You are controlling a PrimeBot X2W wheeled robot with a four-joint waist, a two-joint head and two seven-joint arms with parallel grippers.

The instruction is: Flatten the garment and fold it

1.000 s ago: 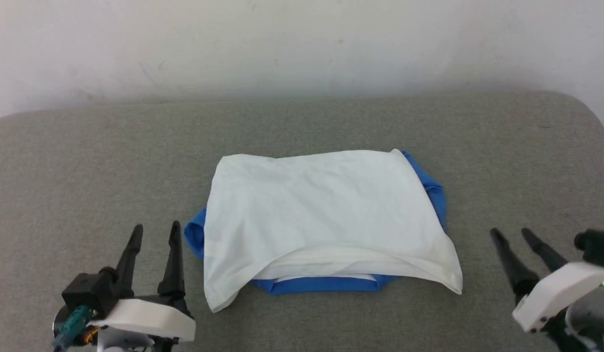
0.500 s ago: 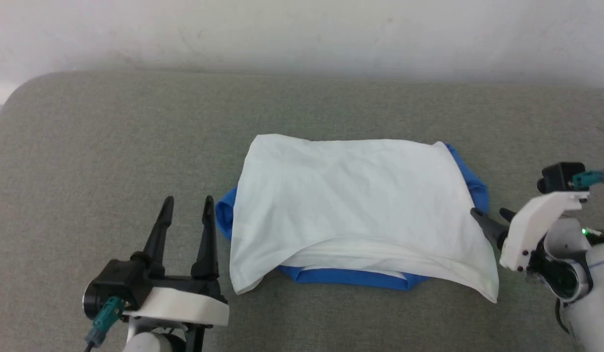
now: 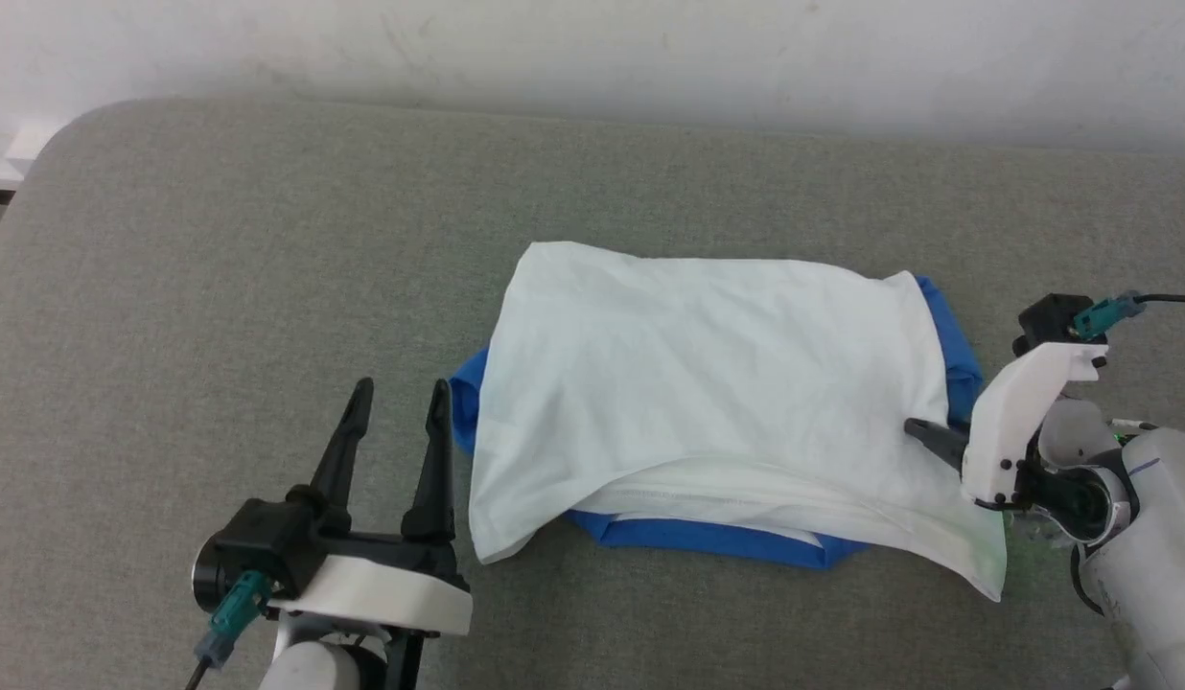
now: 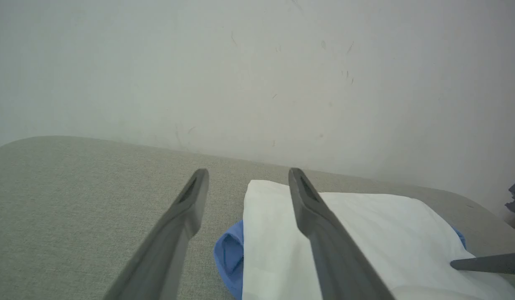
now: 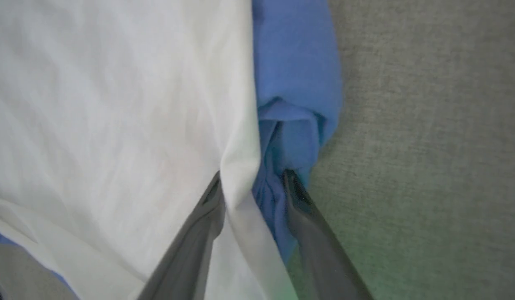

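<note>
One white-and-blue shirt (image 3: 708,383), one grey upholstered cushion (image 3: 219,287) and one pale wall (image 3: 592,48) share the scene with two robot grippers, the left gripper (image 3: 402,386) and the right gripper (image 5: 252,175), each carrying two long dark fingers (image 3: 341,460), four in all. Two bunches of blue sleeve (image 3: 465,407) (image 3: 957,355) and one blue strip (image 3: 708,541) show at the shirt's edges, while two teal cable plugs, the left plug (image 3: 233,604) and the right plug (image 3: 1101,314), sit one to each wrist

Plain, bare indoor room of unclear kind: grey fabric-covered padded surface (image 3: 219,287), rounded corners, scuffed white wall (image 3: 592,38) behind.
</note>
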